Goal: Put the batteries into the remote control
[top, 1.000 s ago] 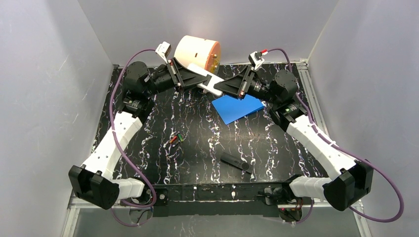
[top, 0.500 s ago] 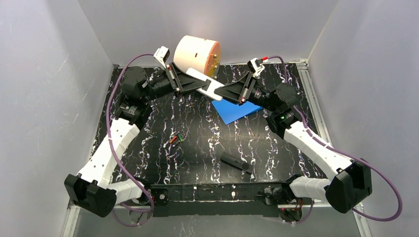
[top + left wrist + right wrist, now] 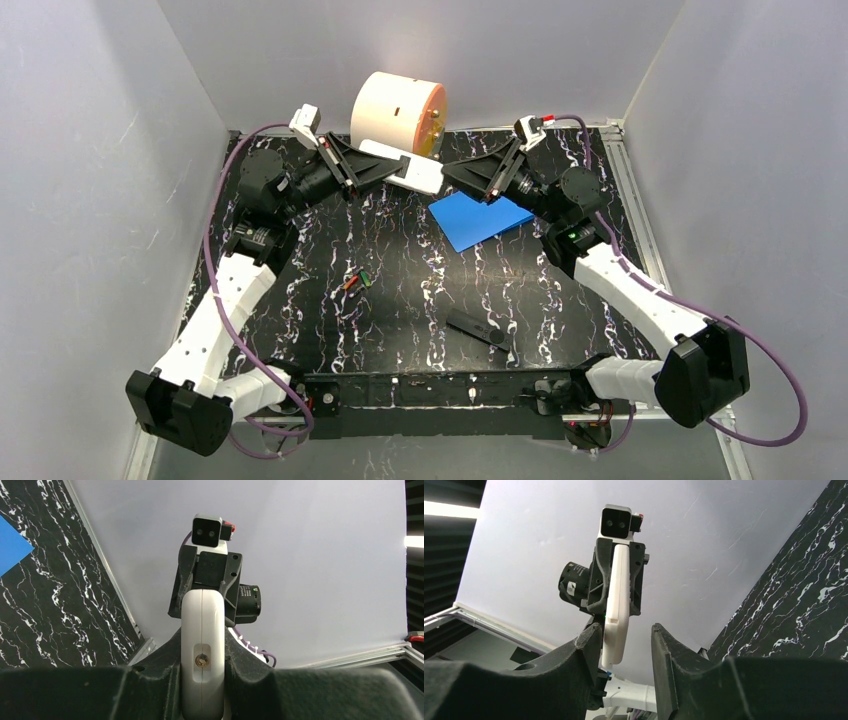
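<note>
My left gripper [image 3: 392, 166] is shut on a white remote [image 3: 412, 172] and holds it in the air over the back of the table. In the left wrist view the remote [image 3: 202, 645] sits edge-on between my fingers [image 3: 150, 680]. My right gripper [image 3: 449, 173] faces it from the right, open. In the right wrist view the remote's free end [image 3: 616, 615] is close to one of my fingers [image 3: 586, 650], with the jaws wide apart and not clamped on it. The three small batteries [image 3: 354, 281], one orange-red, one green and one dark, lie together on the table.
A black remote [image 3: 476, 329] lies near the front edge. A blue sheet [image 3: 482, 219] lies under the right gripper. A cream and orange cylinder [image 3: 398, 112] stands at the back wall. Grey walls enclose the black marbled table [image 3: 400, 260].
The left gripper has drawn back a little to the left with the white remote. The right gripper's jaws stand apart off the remote's end.
</note>
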